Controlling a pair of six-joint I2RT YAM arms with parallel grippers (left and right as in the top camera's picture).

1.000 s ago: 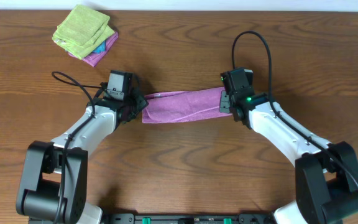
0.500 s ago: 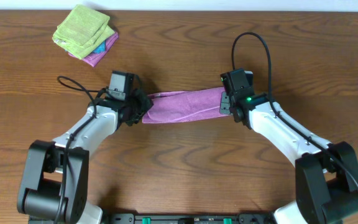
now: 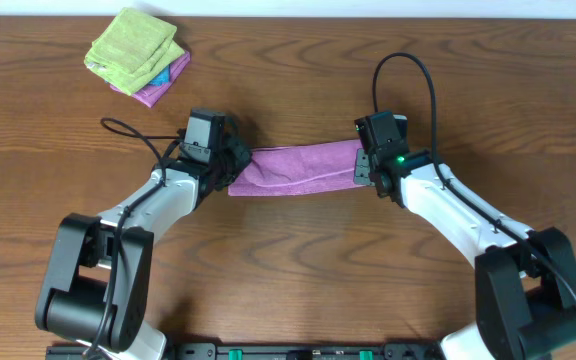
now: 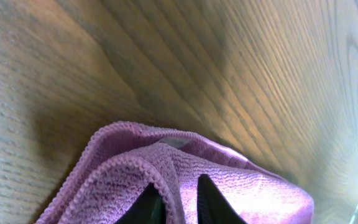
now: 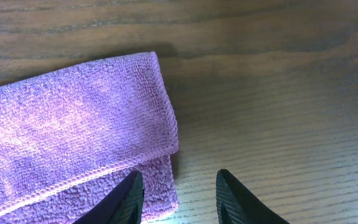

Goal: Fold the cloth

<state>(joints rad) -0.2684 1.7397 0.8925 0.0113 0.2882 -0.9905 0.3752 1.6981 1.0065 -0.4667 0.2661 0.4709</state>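
Risk first: the left tool (image 4: 176, 205) was slightly open around a thin gathered hem at the left end of the purple cloth (image 3: 293, 168), so I judged that a quick lift could pull the hem free. The right tool (image 5: 179, 196) stood open over the cloth's right corner, clamping nothing. With that end loose, carrying the left end across could drag the whole strip and skew the fold. The cloth lay as a long strip on the worktop (image 3: 298, 80), between the 2 arms. Count: 1 purple cloth, 2 tools, 1 stack of folded cloths (image 3: 138, 55) at the far left corner, 3 colours showing.
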